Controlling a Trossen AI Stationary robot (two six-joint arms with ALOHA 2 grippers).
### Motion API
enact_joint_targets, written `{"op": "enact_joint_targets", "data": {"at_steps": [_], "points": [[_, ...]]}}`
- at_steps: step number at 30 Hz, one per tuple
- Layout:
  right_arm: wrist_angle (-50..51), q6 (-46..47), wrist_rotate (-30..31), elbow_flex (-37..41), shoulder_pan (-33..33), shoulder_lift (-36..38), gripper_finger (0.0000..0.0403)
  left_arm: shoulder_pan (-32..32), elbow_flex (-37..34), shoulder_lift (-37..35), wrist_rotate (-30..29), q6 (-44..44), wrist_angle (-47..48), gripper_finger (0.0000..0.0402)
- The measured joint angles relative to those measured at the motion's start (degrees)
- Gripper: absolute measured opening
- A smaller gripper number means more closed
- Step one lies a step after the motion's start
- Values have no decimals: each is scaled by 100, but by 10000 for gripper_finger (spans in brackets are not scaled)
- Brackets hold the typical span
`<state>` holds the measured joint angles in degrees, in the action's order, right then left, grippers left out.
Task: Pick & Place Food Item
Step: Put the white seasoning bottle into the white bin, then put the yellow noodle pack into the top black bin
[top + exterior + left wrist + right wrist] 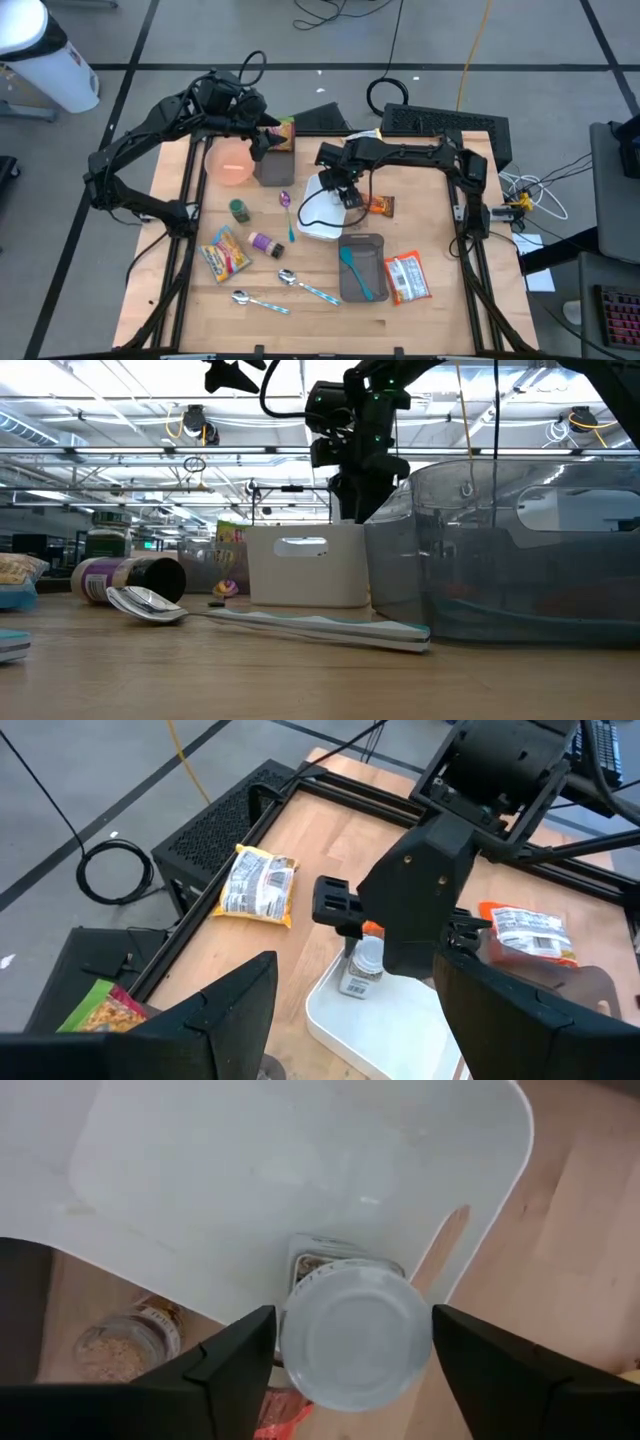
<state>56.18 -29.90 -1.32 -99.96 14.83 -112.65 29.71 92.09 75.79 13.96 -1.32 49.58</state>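
One jar [355, 1342] upright in white tray [250, 1180] | directly below right gripper [350, 1345], between its spread fingers, grip unclear | left gripper [350, 1020] open, farther off.

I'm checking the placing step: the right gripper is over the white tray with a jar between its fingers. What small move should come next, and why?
Probably lift the right gripper straight up. The jar stands upright at the white tray edge, and the fingers stand apart beside its lid, so it looks released; a straight rise avoids tipping it.
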Motion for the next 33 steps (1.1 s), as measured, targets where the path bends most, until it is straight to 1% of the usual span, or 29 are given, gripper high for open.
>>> {"op": "enact_joint_targets", "data": {"at_steps": [5,7,10,13,15,17,19,22,25,28,31,33], "points": [[-70,175,-47,-15,-50,256,253,0,0,0,6,96,-2,271],[-31,224,-202,5,-83,412,253,0,0,0,6,108,-2,271],[-265,401,-378,-6,-147,632,253,-2,0,0,83,175,-7,271],[-368,764,-686,-1,-147,888,253,-38,0,0,423,199,-22,271],[-802,1090,-1153,0,-61,1077,253,-66,-1,-21,748,39,-52,271],[-1188,1438,-1615,37,31,1240,252,-113,-4,-47,1231,-201,-181,271],[-1989,1827,-2013,180,143,1415,252,-142,-4,-53,1890,-409,-421,271],[-3078,2402,-2439,645,294,1680,252,-144,-4,-48,2915,-760,-865,271],[-4503,3044,-2711,1378,416,1984,251,-140,-4,-52,3637,-1304,-1479,271],[-6189,3748,-2739,2238,470,2258,251,-140,-4,-50,3995,-1776,-2002,271],[-7765,4443,-2726,3068,509,2407,251,-142,-2,-52,4067,-2119,-2281,271],[-8553,4891,-2752,3563,541,2491,251,-151,-2,-52,4074,-2247,-2321,271]]}}
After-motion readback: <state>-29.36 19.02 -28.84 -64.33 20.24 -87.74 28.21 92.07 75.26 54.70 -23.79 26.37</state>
